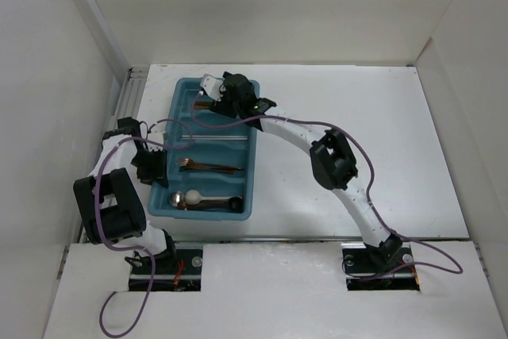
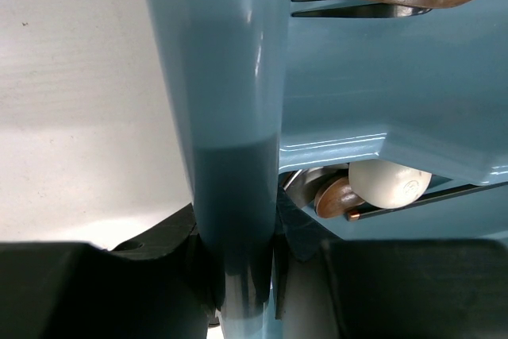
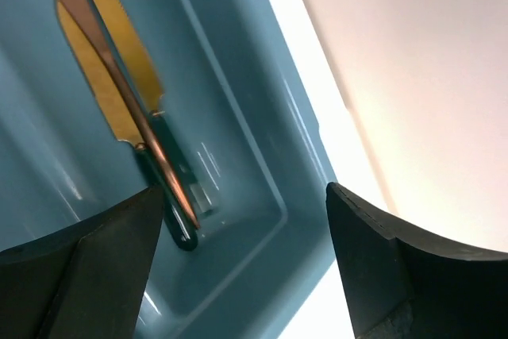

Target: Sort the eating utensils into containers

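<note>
Fingers (image 3: pixel 79 275) of the right gripper (image 3: pixel 238 220) are standing wide apart, holding nothing, over the farthest compartment of the teal cutlery tray (image 1: pixel 173 105). A gold knife (image 3: pixel 136 69) and a copper knife (image 3: pixel 159 160) are lying together in that compartment. Meanwhile the left gripper (image 2: pixel 238 275) is clamping the tray's side wall between its fingers. Recommendation: the right arm should rise straight up and clear the rim before swinging away, with the left clamp steadying the tray.

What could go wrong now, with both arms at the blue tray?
The left gripper is clamped on the tray wall; a careless pull might tilt it and slide the spoons about. The right gripper hangs open close above the knives; swinging away low, its fingers might snag one.
</note>
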You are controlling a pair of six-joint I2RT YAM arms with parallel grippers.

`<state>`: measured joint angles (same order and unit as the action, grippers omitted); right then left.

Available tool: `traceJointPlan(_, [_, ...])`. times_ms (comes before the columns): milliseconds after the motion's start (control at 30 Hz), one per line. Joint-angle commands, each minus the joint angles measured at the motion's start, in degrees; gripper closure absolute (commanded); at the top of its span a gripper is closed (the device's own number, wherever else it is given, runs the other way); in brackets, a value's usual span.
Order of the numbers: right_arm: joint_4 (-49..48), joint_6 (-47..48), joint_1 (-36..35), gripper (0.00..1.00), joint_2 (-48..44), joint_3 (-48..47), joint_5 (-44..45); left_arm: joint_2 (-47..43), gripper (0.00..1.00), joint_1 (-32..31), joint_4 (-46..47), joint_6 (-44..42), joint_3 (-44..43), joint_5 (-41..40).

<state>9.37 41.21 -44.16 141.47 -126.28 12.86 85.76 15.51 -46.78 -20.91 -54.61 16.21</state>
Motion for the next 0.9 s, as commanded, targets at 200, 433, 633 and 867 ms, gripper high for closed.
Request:
traceJointPlan(200, [-4.8, -17.93, 4.24, 0.02, -19.97, 3.99, 10.78, 0.82, 1.0, 4.88, -1.03, -0.28, 3.81, -8.38])
traceJointPlan(433, [-4.8, -41.39, 23.14, 0.01, -47.05, 37.56, 1.98, -1.47, 1.0, 7.7, -0.5, -0.28, 3.81, -7.59])
traceJointPlan(633, [-1.29, -41.91, 29.74, 0.01, -59.62, 49.81, 2.17, -4.62, 0.35, 7.7, -1.55, -0.8, 0.13, -6.45])
traceJointPlan(867, [9.69, -46.04, 31.59, 0.01, -61.58, 46.84, 12.0, -9.45, 0.0, 7.7, -4.45, 1.55, -14.08, -5.4])
